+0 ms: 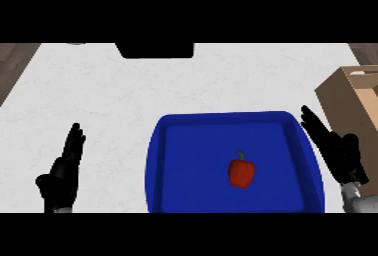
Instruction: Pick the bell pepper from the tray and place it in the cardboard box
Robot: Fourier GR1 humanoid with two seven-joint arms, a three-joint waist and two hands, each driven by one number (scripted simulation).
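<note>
On the white speckled counter top [148, 85] in front of you sits a deep blue rectangular plastic tray [164, 165], its near edge running to the bottom of the view. You can see the small red bell pepper [242, 172] lying on the tray's floor, right of the tray's middle and towards its near end, with its thin dark green stem pointing away from you. It touches none of the tray's walls, and neither hand is on it.

Your right hand [336, 150], black with straight fingers, stands just outside the tray's right wall, between the tray and the brown cardboard box [347, 105]. Its fingers are stretched out and point away from you and slightly left, towards the tray's far right corner; it holds nothing. The grey forearm [359, 202] behind it enters at the lower right.

Your left hand [63, 175], also black, shows at the lower left, well apart from the tray's left wall. Its fingers are straight and point up the view, the thumb out to the side, and it grips nothing.

You will find the cardboard box at the right edge of the view, beyond your right hand, its open top only partly in view. At the far edge of the counter lies a black rectangular shape [156, 50], cut off by the top of the view.
</note>
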